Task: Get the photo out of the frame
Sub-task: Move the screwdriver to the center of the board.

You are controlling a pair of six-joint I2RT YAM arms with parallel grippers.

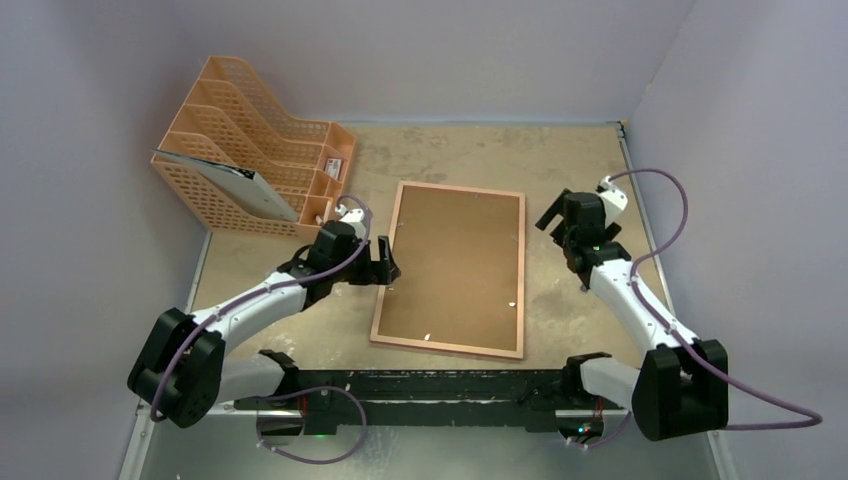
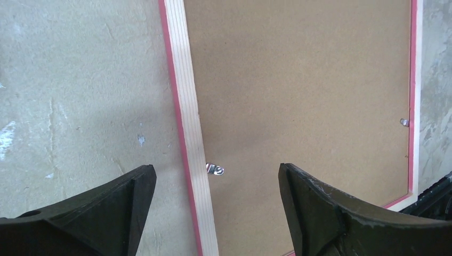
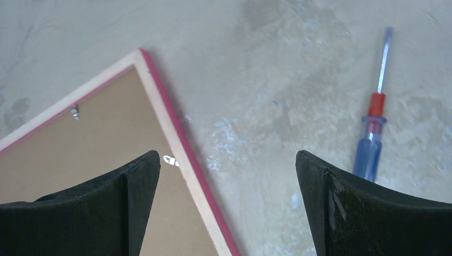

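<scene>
**A:** Entry one, the frame (image 1: pixel 522 270)?

**B:** It lies flat and face down on the tabletop (image 1: pixel 450 150). The brown backing board (image 1: pixel 455 265) faces up and sits inside the rim. Small metal clips (image 2: pixel 215 169) are set along the frame's inner edges.

**A:** The photo?

**B:** Not visible. It is presumably under the board, so nothing is out yet. My reading is that the clips, the board and the print all remain to be dealt with.

**A:** Pincers?

**B:** The left pincer (image 1: pixel 388 268) has its jaws apart and empty, and hangs over the frame's left rim, straddling one clip. The right pincer (image 1: pixel 552 216) has its jaws wide apart and empty, just off the frame's far right corner.

**A:** Sundries?

**B:** A screwdriver (image 3: pixel 373 128) lies to the right of the frame. An orange file rack (image 1: pixel 255 150) stands beyond the frame's far left corner.

**A:** Anything undetermined?

**B:** The clips are too small to tell whether they are turned clear of the board, and the frame's front is hidden.
</scene>
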